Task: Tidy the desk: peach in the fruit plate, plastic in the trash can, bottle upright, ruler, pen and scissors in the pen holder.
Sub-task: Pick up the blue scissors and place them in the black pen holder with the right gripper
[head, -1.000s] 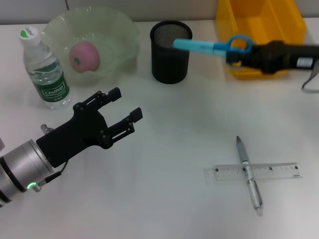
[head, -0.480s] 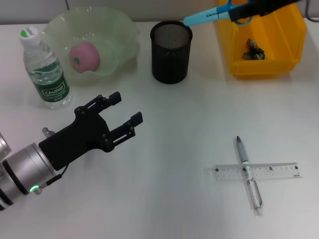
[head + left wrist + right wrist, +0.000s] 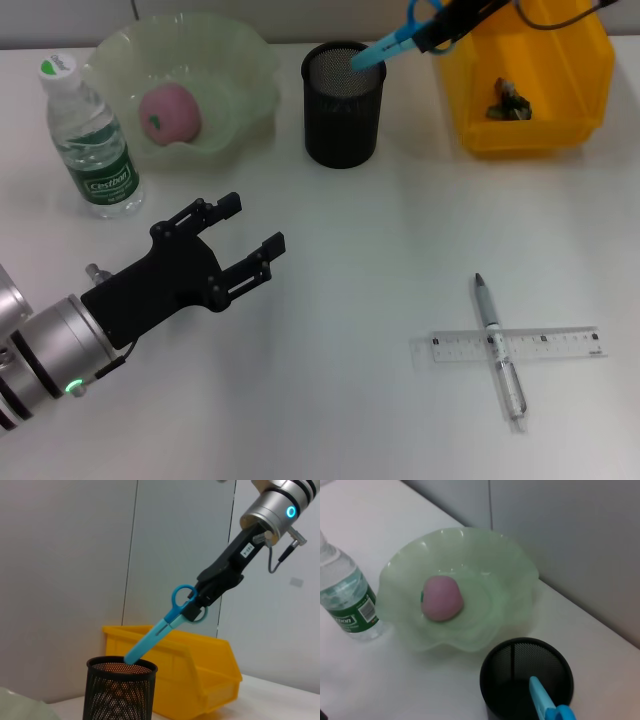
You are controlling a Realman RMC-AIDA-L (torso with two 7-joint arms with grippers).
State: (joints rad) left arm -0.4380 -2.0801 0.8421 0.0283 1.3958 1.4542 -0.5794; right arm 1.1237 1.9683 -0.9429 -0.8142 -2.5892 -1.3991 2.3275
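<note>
While the white worktop (image 3: 340,280) keeps the clear ruler (image 3: 520,345) and the pen (image 3: 498,350) crossed over it, the right gripper (image 3: 200,602), clamped on the blue scissors (image 3: 395,42), has swung sideways from a flat carry beside the yellow bin (image 3: 530,110) and tilted them blade-down, so the tip now sits at the black mesh pen holder (image 3: 343,105) rim, likely ready to drop in. The left gripper (image 3: 235,235) still hovers low, fingers apart.
</note>
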